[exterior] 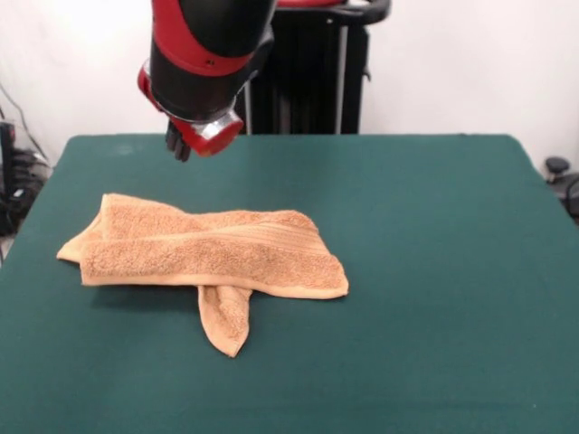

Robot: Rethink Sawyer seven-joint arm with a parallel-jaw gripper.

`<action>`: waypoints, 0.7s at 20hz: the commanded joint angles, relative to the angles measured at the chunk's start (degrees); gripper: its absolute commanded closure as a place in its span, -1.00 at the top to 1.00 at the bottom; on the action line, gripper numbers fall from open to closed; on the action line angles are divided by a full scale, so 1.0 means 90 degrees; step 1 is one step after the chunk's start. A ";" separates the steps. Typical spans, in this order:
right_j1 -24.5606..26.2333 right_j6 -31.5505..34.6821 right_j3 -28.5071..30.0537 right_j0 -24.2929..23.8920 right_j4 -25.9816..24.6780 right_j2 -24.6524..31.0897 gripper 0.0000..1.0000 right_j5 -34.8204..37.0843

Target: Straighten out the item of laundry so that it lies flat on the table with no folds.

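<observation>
Towel (213,253) handling depends on its material: terry cloth of this kind is judged light, soft and limp, with a rough pile that should grip well between fingers and drag rather than slide on the felt-like surface. It will not hold a shape, so any lifted part will sag.

Table (434,271): broad green top; the towel lies left of centre, roughly midway between near and far edges.

Towel layout: folded over on itself into a long band running left to right, with a ribbed strip showing across the upper layer.

Loose corner (226,325): a tongue pokes out toward the near edge from under the band. This single-layer tip is judged the best place to pinch.

Gripper (181,145): hangs above the table beyond the towel's far left part, apart from it. It is closed.
</observation>
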 commanded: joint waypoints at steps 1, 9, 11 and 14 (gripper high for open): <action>0.0417 0.2083 -0.0848 0.0132 -0.0040 -0.0116 -1.00 0.1064; 0.0566 0.2181 -0.1644 -0.0128 0.0027 -0.0174 -1.00 0.1830; 0.0599 0.2224 -0.1890 -0.0196 0.0082 -0.0218 -1.00 0.2068; 0.0695 0.2339 -0.2268 -0.0325 0.0200 -0.0252 -1.00 0.2261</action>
